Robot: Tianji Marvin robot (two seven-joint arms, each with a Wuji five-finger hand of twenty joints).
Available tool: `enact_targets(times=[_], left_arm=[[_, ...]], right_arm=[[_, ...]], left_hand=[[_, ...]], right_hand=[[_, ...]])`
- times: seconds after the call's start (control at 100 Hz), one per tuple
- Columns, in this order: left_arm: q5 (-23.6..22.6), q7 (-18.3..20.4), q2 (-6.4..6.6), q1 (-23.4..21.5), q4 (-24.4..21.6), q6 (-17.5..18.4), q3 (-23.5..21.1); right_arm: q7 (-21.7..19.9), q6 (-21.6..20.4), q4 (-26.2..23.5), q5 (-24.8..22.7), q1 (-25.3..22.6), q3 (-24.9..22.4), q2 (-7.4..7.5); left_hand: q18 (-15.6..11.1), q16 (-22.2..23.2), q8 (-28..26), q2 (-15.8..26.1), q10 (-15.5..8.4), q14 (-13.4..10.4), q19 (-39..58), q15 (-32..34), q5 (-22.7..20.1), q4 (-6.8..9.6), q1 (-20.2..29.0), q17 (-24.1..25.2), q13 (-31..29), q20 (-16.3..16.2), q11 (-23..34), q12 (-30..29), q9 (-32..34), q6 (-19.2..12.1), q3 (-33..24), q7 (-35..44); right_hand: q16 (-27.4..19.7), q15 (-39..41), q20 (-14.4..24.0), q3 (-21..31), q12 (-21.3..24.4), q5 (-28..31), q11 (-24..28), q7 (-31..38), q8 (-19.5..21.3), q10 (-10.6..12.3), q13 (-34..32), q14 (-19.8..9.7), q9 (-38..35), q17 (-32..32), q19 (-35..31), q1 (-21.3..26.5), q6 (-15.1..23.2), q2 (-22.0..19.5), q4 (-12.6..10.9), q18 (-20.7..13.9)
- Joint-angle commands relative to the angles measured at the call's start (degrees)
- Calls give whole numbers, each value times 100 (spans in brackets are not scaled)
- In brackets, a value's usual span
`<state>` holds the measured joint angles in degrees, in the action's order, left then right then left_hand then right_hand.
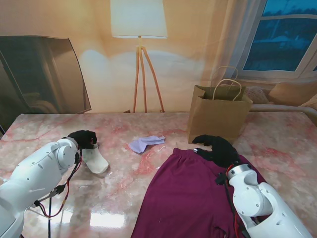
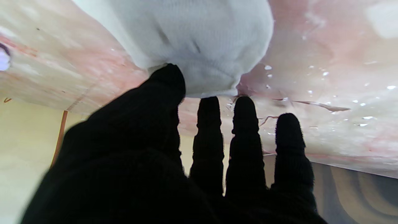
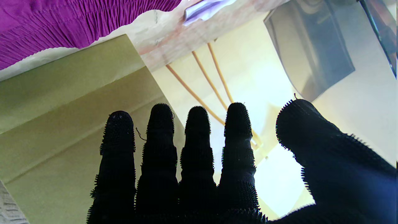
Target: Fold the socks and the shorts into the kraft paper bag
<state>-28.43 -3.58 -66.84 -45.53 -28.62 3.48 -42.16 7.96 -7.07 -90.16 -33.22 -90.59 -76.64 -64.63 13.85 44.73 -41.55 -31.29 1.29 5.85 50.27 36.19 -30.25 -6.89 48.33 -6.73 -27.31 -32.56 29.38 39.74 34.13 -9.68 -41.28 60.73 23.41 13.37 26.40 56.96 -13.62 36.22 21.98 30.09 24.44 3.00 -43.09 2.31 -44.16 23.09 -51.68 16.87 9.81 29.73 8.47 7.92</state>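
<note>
the marble surface fills the lower half of the stand's view, and it carries everything the task needs, all lying loose and unfolded.

the maroon shorts are the biggest piece, spread flat from the frame's centre down to the lower right edge, waistband toward the bag. lying flat like that suits a fold, which i judge has not begun.

the kraft paper bag stands upright at centre right, mouth open and handles up, just beyond the waistband, so that a folded piece has only a short way to go.

the right hand hovers over the upper corner of the shorts, just in front of the bag. in the right wrist view its fingers are straight and apart, holding nothing; it seems poised to take the waistband.

the white sock lies at left centre of the frame. the left hand sits at its far end; in the left wrist view the thumb touches the sock's edge while the other fingers are spread and short of it, so nothing is clamped.

a lavender sock lies crumpled near the frame's middle, apart from both hands.
</note>
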Motion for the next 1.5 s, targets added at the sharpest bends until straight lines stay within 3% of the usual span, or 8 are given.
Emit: enact_targets(times=[0.0,0.18,0.32,0.56,0.79,0.88,1.01,1.49], left_arm=[[10,202,30,-120,89,-1,38],[58,273,38,-175,62,61,-56],[48,262,71,-297,-85,73,-272],[-153,527,239,-516,-538,63,-578],[-415,329,310,-713,-791,140,-809],[-496,298,335,-814,-938,131,-953],[-617,435,399,-970,-1242,59,-1181],[-1112,120,458,-1683,-2385,124,-2171]], right_arm=[[-18,-13,-21,-2,-38,19,-9],[-20,-3,-12,11,-24,34,-11],[-23,3,-3,21,-21,54,-12],[-18,-9,1,30,-11,79,-14],[-33,-29,-2,48,-23,83,-12],[-40,-31,-8,55,-27,82,-12],[-40,-50,-22,60,-31,73,-12],[-29,-135,-68,63,-85,16,-11]], left_hand=[[122,-1135,-258,-231,278,292,29,-1344,194,-277,-12,-134,-392,35,-1421,-1576,263,-188,-241,212],[227,-656,-805,-539,-211,181,616,-382,145,-254,80,-735,-1685,46,-1238,1332,2643,-405,-497,489],[288,-564,-726,-649,-155,237,679,-245,127,-245,155,-879,-1859,96,-1098,1683,2698,-313,-571,381],[359,-242,2107,-413,255,422,400,-229,-461,-258,333,-817,-1859,460,-1046,2241,2558,1615,-449,-3026],[373,-7,1214,-185,183,421,382,-184,-1074,-257,385,-869,-1612,523,-952,2752,2363,-261,-255,-397],[151,-102,930,-30,88,371,419,-310,-926,-270,371,-838,-1484,467,-1097,2541,2281,-249,-118,-406],[81,-1059,278,338,419,343,714,-738,-464,-257,546,-1208,-1996,362,-1205,-339,2259,-246,269,-396],[128,-621,1102,132,259,239,1289,416,-1054,-178,427,-1878,-2825,470,-471,948,3457,-154,271,-608]], right_hand=[[122,102,181,-72,-89,-46,67,55,-12,9,13,-15,-126,17,-217,-38,24,-136,-254,60],[122,108,180,-70,-91,-24,73,67,-8,13,-9,-21,-154,25,-221,-32,38,-133,-253,57],[120,107,175,-71,-89,-14,69,73,-7,12,-15,-32,-160,32,-220,-40,42,-140,-252,58],[116,105,169,-58,-85,0,65,82,-6,8,-18,-24,-171,32,-224,-18,38,-140,-253,60],[113,103,164,-61,-81,52,62,108,1,18,-16,-27,-184,27,-224,-25,81,-138,-244,62],[112,102,164,-63,-80,66,58,114,3,20,-14,-14,-188,33,-227,-17,93,-137,-244,59],[113,102,163,-64,-81,65,57,114,4,16,-16,-16,-190,29,-226,-24,94,-141,-244,62],[120,113,161,-78,-84,72,50,114,4,11,-37,-3,-202,39,-233,-27,125,-151,-244,50]])
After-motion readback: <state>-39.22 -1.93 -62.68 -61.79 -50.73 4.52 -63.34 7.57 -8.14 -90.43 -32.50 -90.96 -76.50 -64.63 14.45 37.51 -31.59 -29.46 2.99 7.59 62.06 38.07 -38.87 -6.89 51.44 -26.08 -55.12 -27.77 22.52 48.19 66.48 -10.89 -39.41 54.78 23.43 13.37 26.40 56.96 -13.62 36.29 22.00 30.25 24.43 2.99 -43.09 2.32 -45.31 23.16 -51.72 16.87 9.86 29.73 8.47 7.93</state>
